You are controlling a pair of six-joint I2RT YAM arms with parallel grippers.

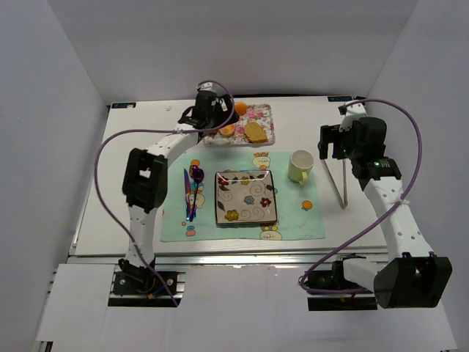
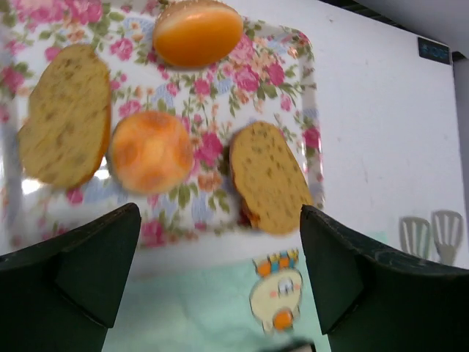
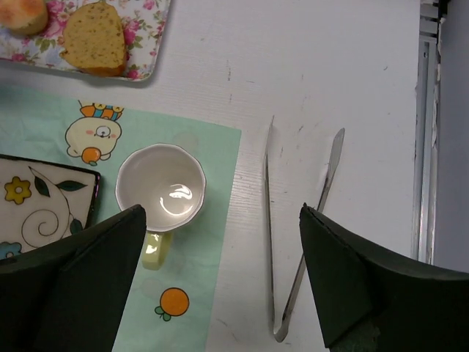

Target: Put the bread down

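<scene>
The bread (image 2: pixel 66 117) is a flat golden-tan slice lying at the left end of a floral tray (image 2: pixel 220 88); in the top view my left arm hides it. My left gripper (image 2: pixel 220 213) is open and empty. It hovers above the tray's near edge, over the tray's left part in the top view (image 1: pixel 199 111). My right gripper (image 3: pixel 222 213) is open and empty above the table between a cup and tongs, also seen from the top (image 1: pixel 331 143).
The tray (image 1: pixel 264 117) also holds two round bread buns (image 2: pixel 198 31) (image 2: pixel 150 150) and a smaller brown-yellow piece (image 2: pixel 270 176). A square patterned plate (image 1: pixel 245 196) lies on a green mat (image 1: pixel 293 220) beside cutlery (image 1: pixel 190 192). A cup (image 3: pixel 161 183) and metal tongs (image 3: pixel 270 242) lie to the right.
</scene>
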